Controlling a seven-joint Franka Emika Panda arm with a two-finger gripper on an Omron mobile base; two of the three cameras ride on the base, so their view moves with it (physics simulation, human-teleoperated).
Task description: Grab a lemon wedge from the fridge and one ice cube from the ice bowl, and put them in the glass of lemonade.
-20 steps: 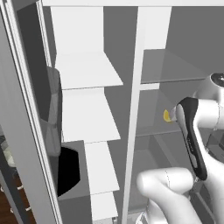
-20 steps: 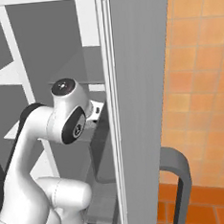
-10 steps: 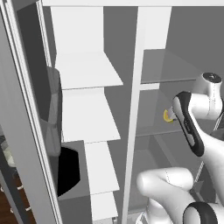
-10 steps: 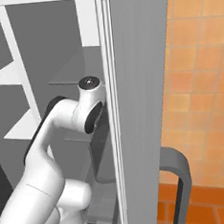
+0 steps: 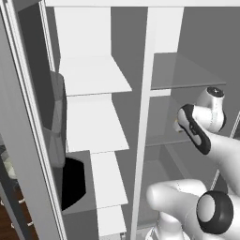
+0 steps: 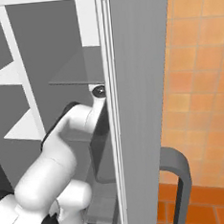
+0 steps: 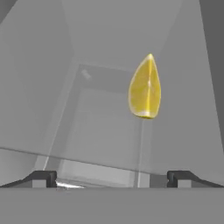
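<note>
The fridge [image 5: 96, 75] stands open, with white shelves on its left side and a glass shelf [image 5: 185, 70] on its right. My arm [image 5: 206, 126] reaches into the right compartment under that glass shelf. In the hand view the lemon wedge [image 7: 145, 87] is a small yellow wedge standing tip up over a glass shelf, ahead of my gripper [image 7: 113, 179] and slightly right of centre. The jaws stand wide open with nothing between them, and the wedge is still some way beyond the fingertips [image 7: 43, 178]. The ice bowl and the glass of lemonade are out of view.
The fridge's open door [image 5: 23, 140] rises along the left, with a black recess [image 5: 70, 187] low in it. In the right base view the fridge's open grey right door [image 6: 137, 107] sits close beside my arm. A dark bar handle [image 6: 179, 175] and orange tiles [image 6: 202, 77] lie to the right.
My arm has stretched further into the right compartment, and its hand now covers the wedge in the left base view. The jaws have stayed wide open.
</note>
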